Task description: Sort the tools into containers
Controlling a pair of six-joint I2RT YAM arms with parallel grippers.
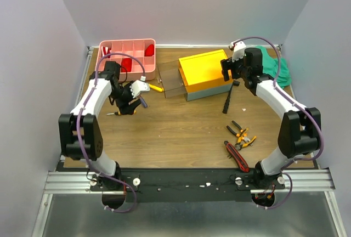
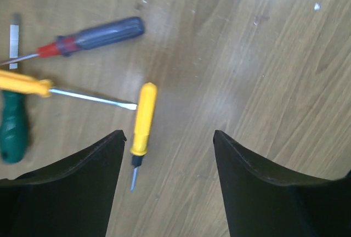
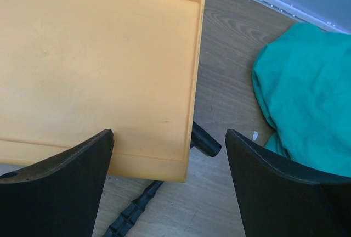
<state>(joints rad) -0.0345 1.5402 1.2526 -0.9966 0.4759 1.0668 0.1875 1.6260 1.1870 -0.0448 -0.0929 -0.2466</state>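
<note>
Wooden tabletop (image 1: 175, 133) is spreading out between pale walls. At its ten o'clock corner the pink tray (image 1: 127, 56) is sitting. At the tray's five o'clock the left gripper (image 1: 131, 104) is hovering over scattered screwdrivers, fingers spread wide and holding nothing. In its wrist view a yellow screwdriver (image 2: 141, 122) is lying just beside one finger, with a purple-handled screwdriver (image 2: 104, 33) at its eleven o'clock.

Near twelve o'clock the grey toolbox (image 1: 211, 91) is standing. The right gripper (image 1: 229, 71) is hanging over the right edge of its yellow lid (image 3: 98, 56), fingers wide and empty. The black hammer (image 1: 227, 102) is lying at the toolbox's five o'clock. A green cloth (image 1: 277, 67) is bunching at two o'clock. Orange-and-black pliers (image 1: 241, 135) and a red-and-black cutter (image 1: 236, 156) are lying at five o'clock.
</note>
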